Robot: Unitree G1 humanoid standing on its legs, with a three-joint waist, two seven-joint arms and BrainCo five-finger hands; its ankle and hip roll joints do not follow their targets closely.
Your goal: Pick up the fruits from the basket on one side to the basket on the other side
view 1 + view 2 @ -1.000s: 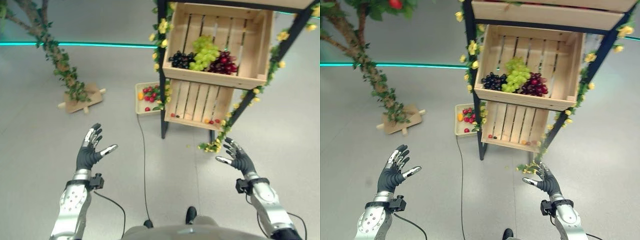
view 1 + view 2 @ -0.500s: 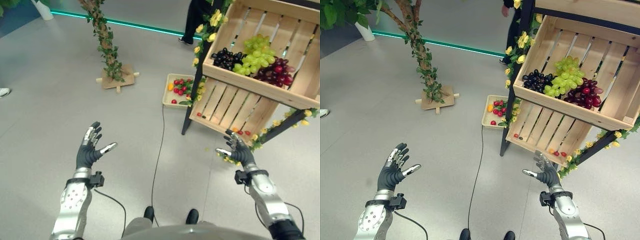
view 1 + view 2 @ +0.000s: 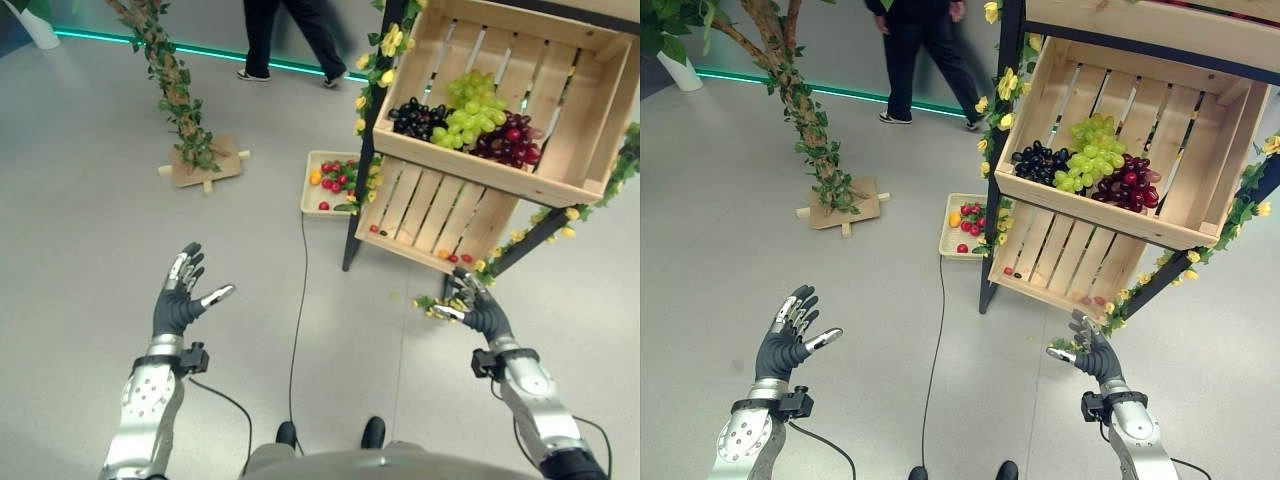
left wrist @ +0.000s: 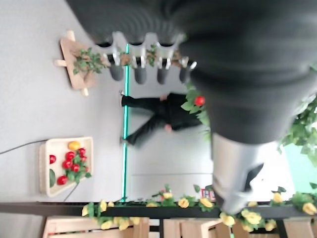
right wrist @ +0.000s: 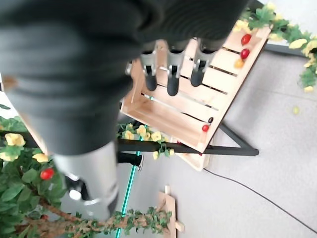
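A tilted wooden crate on a black flower-trimmed stand holds black grapes, green grapes and red grapes. Below it, a second slatted crate has a few small red and orange fruits along its lower edge. A cream tray of red fruits lies on the floor left of the stand. My left hand is raised over bare floor, open and empty. My right hand is open too, just below the lower crate's front corner, touching nothing.
An artificial vine-wrapped tree stands on a wooden base at the back left. A person in dark trousers walks behind the stand. The stand's black leg reaches the floor by the tray. Yellow flowers trail near my right hand.
The camera has swung, shifting the whole scene; the stand now sits further left. A person has walked into fuller view at the back. Both hands keep the same open pose.
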